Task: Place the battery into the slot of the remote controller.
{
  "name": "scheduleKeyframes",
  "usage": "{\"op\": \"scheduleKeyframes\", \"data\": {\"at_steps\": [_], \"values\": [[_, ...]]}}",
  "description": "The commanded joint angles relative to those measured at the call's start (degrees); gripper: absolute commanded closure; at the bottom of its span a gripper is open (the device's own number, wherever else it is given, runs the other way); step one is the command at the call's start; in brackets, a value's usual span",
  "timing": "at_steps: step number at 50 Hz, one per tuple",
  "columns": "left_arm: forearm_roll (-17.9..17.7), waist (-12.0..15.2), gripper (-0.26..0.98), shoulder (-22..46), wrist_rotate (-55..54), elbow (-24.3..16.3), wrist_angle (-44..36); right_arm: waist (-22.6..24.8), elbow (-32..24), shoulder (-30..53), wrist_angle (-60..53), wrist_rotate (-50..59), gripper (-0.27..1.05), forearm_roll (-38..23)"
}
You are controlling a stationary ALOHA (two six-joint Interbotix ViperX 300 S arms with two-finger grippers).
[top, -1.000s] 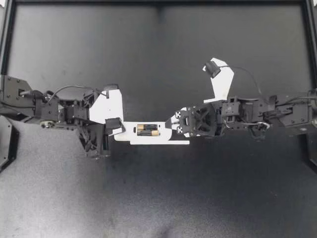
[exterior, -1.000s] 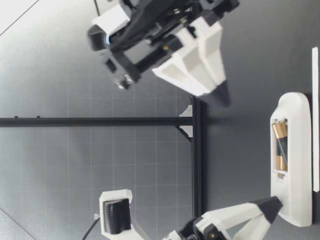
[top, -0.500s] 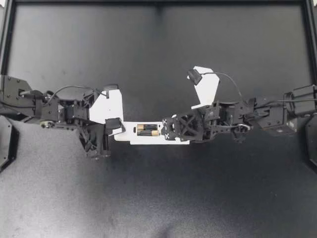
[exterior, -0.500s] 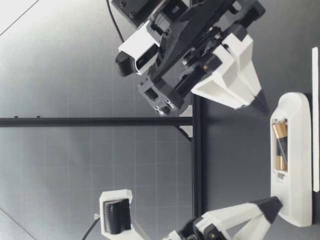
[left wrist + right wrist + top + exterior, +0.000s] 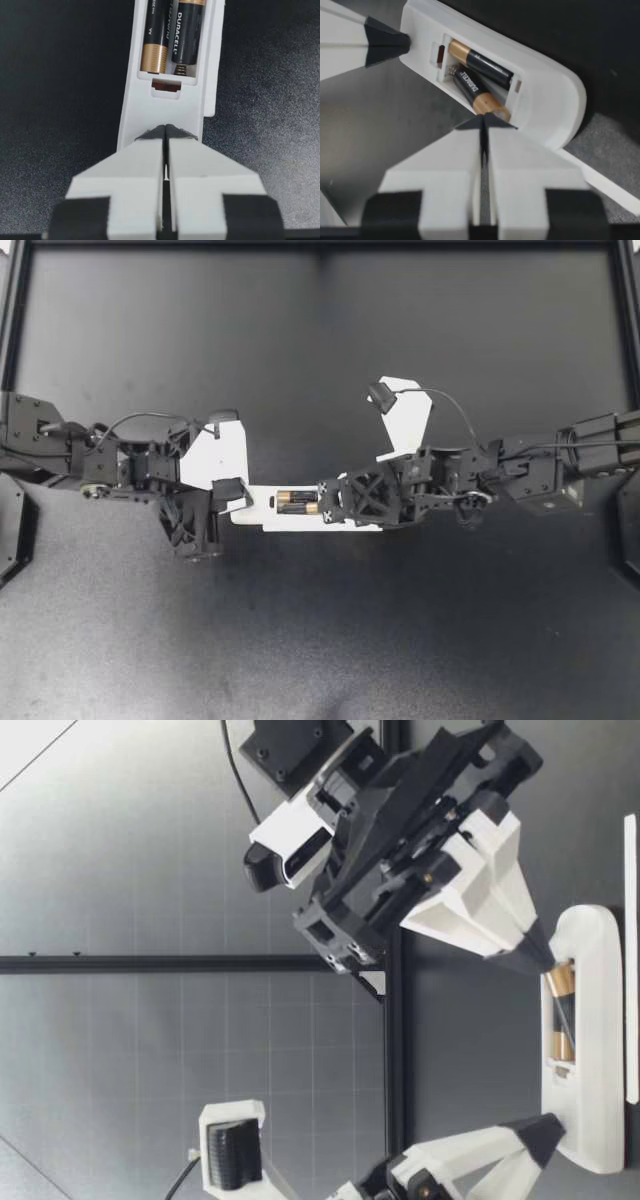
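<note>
— Where's the battery?
— Two batteries (image 5: 299, 502) lie in the slot of the remote controller (image 5: 262, 512), mid-surface (image 5: 320, 640).
— And the jaws?
— Left gripper (image 5: 236, 505): jaws pressed together, tips on the remote's left end. Right gripper (image 5: 322, 508): jaws likewise together, tips on the near battery's right end.

Soft even light (near foreground blurred)

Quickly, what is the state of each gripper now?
Left gripper: jaws closed, holding nothing, tips on the end of the remote.
Right gripper: jaws closed, holding nothing, tips at a battery.
</note>
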Motion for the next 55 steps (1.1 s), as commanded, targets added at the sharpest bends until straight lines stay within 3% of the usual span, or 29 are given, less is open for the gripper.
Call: {"op": "scheduleKeyframes", "data": {"at_steps": [1, 20, 31, 46, 55], "values": [[-0.1, 0.1, 0.89, -0.4, 0.1, -0.2, 0.2, -0.4, -1.5, -0.3, -0.3, -0.2, 0.87, -0.4], [-0.1, 0.1, 0.89, -0.4, 0.1, 0.0, 0.1, -0.4, -3.1, 1.7, 0.9, -0.2, 0.87, -1.3], [-0.1, 0.1, 0.89, -0.6, 0.2, -0.8, -0.8, -0.4, -2.5, -2.4, 2.5, -1.3, 0.87, -3.3], [-0.1, -0.6, 0.89, -0.8, 0.6, -5.1, -7.2, -1.5, 1.9, -13.4, 9.3, -1.6, 0.87, -13.1], [-0.1, -0.9, 0.89, 3.2, 0.5, -8.7, -6.0, -3.0, 5.4, -17.1, 9.6, -1.6, 0.87, -13.9]]}}
